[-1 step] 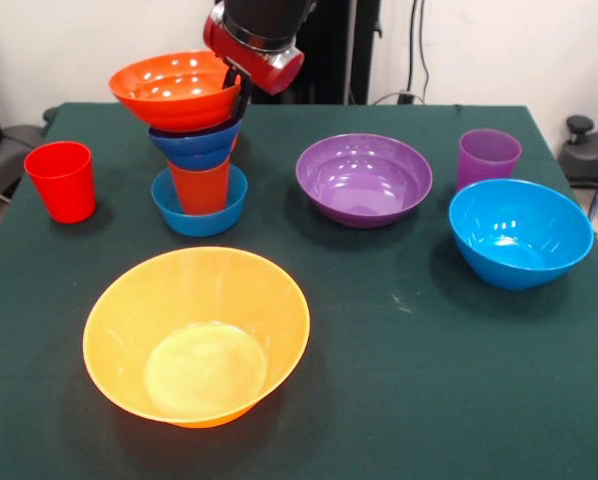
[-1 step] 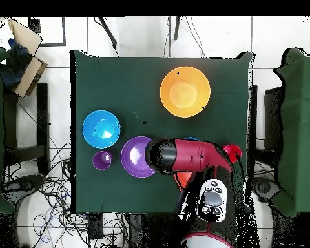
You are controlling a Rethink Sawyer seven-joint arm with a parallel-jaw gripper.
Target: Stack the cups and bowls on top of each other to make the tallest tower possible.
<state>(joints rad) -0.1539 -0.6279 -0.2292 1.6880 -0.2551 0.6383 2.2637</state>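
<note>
Nearest sits the big yellow-orange bowl (image 1: 196, 335), empty. Behind it a leaning stack: small light blue bowl (image 1: 199, 205), orange-red cup (image 1: 200, 186), dark blue bowl (image 1: 195, 143), red-orange bowl (image 1: 175, 90), whose rim the gripper (image 1: 241, 92) touches; grip unclear. Release looks next. From overhead, the arm (image 2: 193, 155) hides that stack beside the purple bowl (image 2: 135, 156).

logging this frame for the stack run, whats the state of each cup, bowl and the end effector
yellow bowl: upright, empty, alone at the front
purple bowl: upright, empty
big blue bowl: upright, empty
purple cup: upright, alone
red cup: upright, alone
small light blue bowl: upright, holds the orange cup
orange cup: upright in that bowl
dark blue bowl: upright on the orange cup
red-orange bowl: on top, tilted
end effector: at the red-orange bowl's rim, grip unclear
</note>
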